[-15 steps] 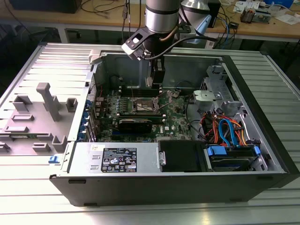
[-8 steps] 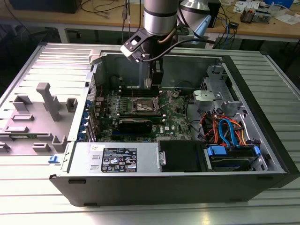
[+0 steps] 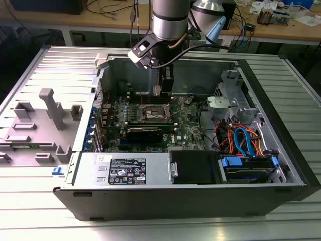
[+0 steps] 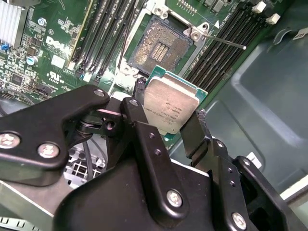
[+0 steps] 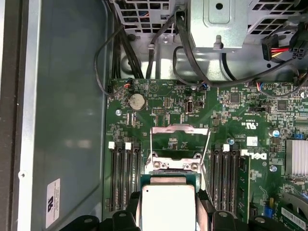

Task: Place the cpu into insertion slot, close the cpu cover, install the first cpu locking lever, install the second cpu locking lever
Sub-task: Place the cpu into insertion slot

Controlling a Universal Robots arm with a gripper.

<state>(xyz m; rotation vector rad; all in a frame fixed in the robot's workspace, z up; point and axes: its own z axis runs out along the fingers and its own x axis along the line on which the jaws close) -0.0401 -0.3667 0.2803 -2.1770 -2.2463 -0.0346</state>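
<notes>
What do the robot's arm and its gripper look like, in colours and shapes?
The arm is a round silver-grey tube with a pale blue joint cap; black cables run beside it. The gripper is matt black, built of jointed flat links fastened with silver screws.

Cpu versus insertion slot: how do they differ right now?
The cpu has a plain silvery top; the insertion slot shows a dark, gold-tinted pin field. The cpu is clamped in the gripper, clear of the board; the insertion slot sits on the board, open and empty. Both are square.
</notes>
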